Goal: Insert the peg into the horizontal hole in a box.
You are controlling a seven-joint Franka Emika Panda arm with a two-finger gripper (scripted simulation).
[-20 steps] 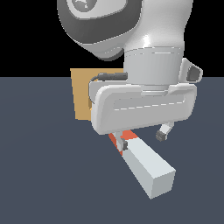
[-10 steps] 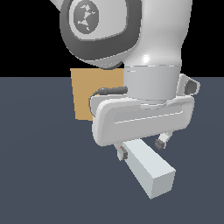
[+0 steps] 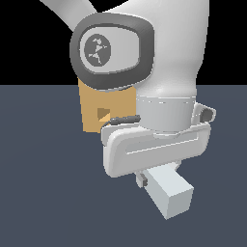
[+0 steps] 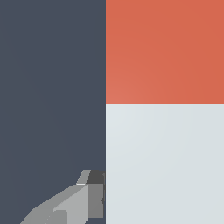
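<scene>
From the exterior view I see the arm's white hand hanging low over the dark surface (image 3: 43, 193), with the peg (image 3: 170, 194) sticking out from under it toward the camera, its pale end block in plain sight. The fingers (image 3: 143, 179) are mostly hidden behind the hand body; one dark tip shows, right against the peg's side on the exterior view's left. In the wrist view I get one grey finger (image 4: 83, 199) with its pad flush against the edge of the peg (image 4: 164, 162), and the peg fills the right half of that picture, red portion adjoining the white portion along a straight line. Only a sliver of the other finger shows, behind the peg on the exterior view's right, so I read the fingers as pinching the peg on the evidence of that one contact and the peg's place between them, though I cannot see the far side. The box (image 3: 94, 113) stands beyond the fingers, well apart from them, partly covered by the arm's grey joint cap. Its hole (image 3: 102, 114) shows as a small square opening in the tan face, and nothing occupies it.
</scene>
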